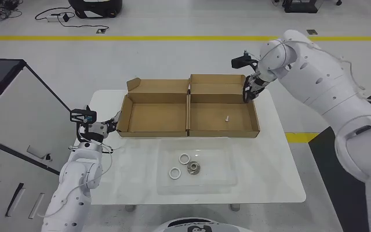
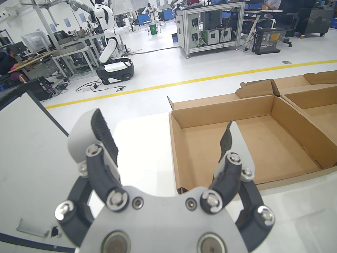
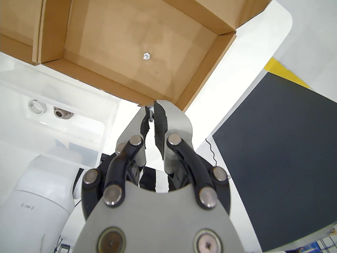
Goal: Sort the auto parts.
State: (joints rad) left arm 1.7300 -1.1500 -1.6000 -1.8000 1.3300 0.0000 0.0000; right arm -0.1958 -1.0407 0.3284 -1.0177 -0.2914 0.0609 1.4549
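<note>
Nearest the top camera, low in the centre of the frame, a clear plastic tray [image 1: 223, 174] sits on the white table [image 1: 272, 180]. It holds one white plastic ring [image 1: 184, 157], a second white plastic ring [image 1: 174, 172] and a grey metal flanged hub [image 1: 192, 167] just beside them. Behind the tray, at mid-frame, two open brown cardboard boxes stand side by side with their walls touching. On the floor of the right-hand box [image 1: 206, 122] lies one small silver hex-head bolt [image 1: 226, 119]. The right gripper [image 3: 151, 107], at upper right above that box's far corner, is clenched on a short threaded silver bolt [image 3: 150, 113]. The left gripper [image 2: 165, 122], at the left of the frame just beside the outer wall of the left-hand box [image 1: 156, 119], is released, with its fingers spread.
</note>
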